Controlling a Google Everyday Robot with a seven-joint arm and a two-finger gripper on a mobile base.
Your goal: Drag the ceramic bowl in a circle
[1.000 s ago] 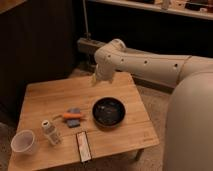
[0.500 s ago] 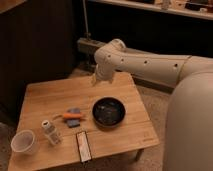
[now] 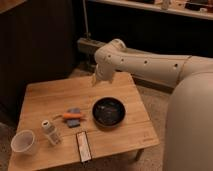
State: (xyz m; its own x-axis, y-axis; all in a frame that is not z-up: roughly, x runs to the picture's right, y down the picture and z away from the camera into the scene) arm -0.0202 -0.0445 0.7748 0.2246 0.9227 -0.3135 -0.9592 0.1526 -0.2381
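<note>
The robot's pale arm (image 3: 150, 65) reached in from the right and ended in the gripper (image 3: 95, 80), which hung over the far half of the wooden table (image 3: 47, 97). How far open the gripper was could not be told. Nothing appeared to be held in it.

The bowl (image 3: 108, 111) sat flat on the table, below the gripper and a little to its right, toward the near side and well apart from it. It was black, glossy, wide and shallow.

Farther from the gripper, at the near left corner, stood a white cup (image 3: 24, 141). A pale flat pack (image 3: 83, 146) lay near the front edge, almost straight below the gripper. A small bottle (image 3: 50, 132) stood between the cup and the pack. An orange item (image 3: 72, 116) lay just left of the bowl.

The bowl would probably be stiff and fairly heavy, with a slick glaze that gives a poor hold on its curved wall. It should slide easily over smooth wood, but it could chip if knocked or pushed off the right edge. The best hold seemed to be a pinch across the rim on the side nearest the gripper. The circle should be kept tight, clear of the orange item.
</note>
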